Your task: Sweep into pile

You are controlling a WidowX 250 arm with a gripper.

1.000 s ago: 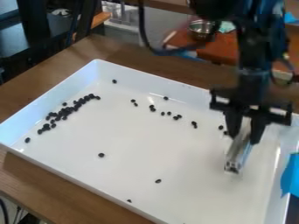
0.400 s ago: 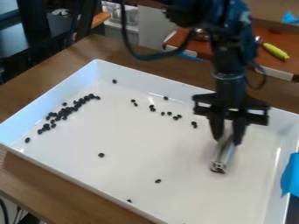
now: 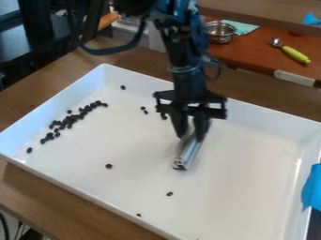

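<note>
The black gripper (image 3: 190,133) hangs over the middle of the white tray (image 3: 251,154), shut on a silver metal bar (image 3: 188,152) that slants down to the tray floor. A line of small black pieces (image 3: 67,123) lies by the tray's left wall. A few more pieces (image 3: 144,110) are scattered near the back, left of the gripper. Single pieces rest at the front left (image 3: 108,166), at the front middle (image 3: 169,193) and by the front wall. Whatever lies behind the gripper and bar is hidden.
High walls surround the tray, with blue tape (image 3: 311,187) on its right edge. Behind stand a metal bowl (image 3: 219,32) and a spoon with a green handle (image 3: 295,55) on an orange-brown surface. A dark chair-like frame is at the upper left.
The gripper has moved left across the tray with the bar, from the right side to the middle. Several pieces near the back middle and right are no longer seen where they lay.
</note>
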